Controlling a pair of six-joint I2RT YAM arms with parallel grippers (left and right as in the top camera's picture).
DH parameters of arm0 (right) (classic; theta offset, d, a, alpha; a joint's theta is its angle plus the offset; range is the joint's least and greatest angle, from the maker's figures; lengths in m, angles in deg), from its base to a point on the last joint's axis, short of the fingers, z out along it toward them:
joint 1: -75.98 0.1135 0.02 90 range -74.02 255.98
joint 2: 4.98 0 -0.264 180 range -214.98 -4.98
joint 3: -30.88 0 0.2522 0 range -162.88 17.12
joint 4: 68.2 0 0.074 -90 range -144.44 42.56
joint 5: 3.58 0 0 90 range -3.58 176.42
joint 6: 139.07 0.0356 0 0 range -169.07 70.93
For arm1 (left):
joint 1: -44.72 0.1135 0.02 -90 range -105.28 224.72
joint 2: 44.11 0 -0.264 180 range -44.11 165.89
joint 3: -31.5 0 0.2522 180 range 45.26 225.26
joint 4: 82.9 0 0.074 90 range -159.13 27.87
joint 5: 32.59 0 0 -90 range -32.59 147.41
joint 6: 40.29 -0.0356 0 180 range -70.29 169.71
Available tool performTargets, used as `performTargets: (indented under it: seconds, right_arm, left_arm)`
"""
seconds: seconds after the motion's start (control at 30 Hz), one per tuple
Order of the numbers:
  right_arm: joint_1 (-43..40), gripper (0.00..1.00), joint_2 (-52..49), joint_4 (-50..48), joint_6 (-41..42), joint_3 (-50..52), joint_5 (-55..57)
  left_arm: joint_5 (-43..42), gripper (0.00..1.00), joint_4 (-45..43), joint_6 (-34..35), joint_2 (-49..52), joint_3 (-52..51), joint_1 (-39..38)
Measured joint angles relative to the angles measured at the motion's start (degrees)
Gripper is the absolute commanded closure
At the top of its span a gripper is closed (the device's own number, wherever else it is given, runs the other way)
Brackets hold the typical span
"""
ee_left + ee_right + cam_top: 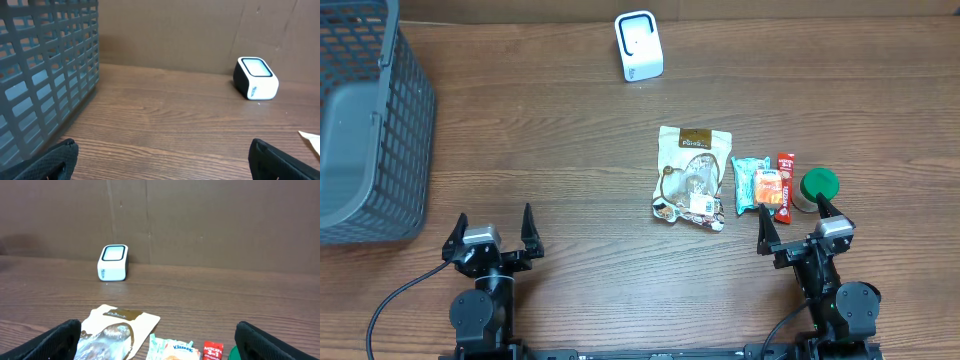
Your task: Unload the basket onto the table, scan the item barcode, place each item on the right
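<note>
Left gripper (493, 222) and right gripper (790, 212) are seen wide open and empty, and the pouch (692, 178), lying flat just ahead and left of the right gripper, is judged light, soft and slippery, best pinched at a sealed edge.

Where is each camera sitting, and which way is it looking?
Overhead: above the table, looking down; left end effector and right end effector show.
Left wrist: on the left arm, facing the basket and scanner; own fingers show.
Right wrist: on the right arm, facing the snack bag; own fingers show.
Shared: both wrists see the scanner.
</note>
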Motion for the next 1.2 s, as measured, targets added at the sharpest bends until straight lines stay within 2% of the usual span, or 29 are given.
performTargets:
  seconds: [1.2]
  right_arm:
    - [0.0,0.0,0.0,0.0,0.0,0.0,0.0]
  left_arm:
    - [0.0,0.0,0.0,-1.3,0.0,0.0,0.0]
